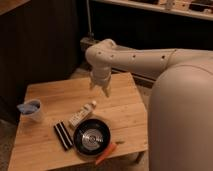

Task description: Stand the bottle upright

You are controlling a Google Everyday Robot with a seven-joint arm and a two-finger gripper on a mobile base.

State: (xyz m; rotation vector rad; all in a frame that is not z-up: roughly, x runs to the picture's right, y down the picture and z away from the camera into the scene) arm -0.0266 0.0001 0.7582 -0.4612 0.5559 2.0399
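The bottle (82,114) is small, slender and cream-white with a darker label. It lies on its side on the wooden table (50,97), just above the black pan (92,138). My gripper (99,89) hangs from the white arm above the table's far middle, up and to the right of the bottle. Its two fingers point down with a gap between them and hold nothing.
A black-and-white striped flat block (63,135) lies left of the pan. An orange carrot-like stick (106,153) lies at the table's front edge. A white cup (32,110) stands at the left edge. My white body fills the right side.
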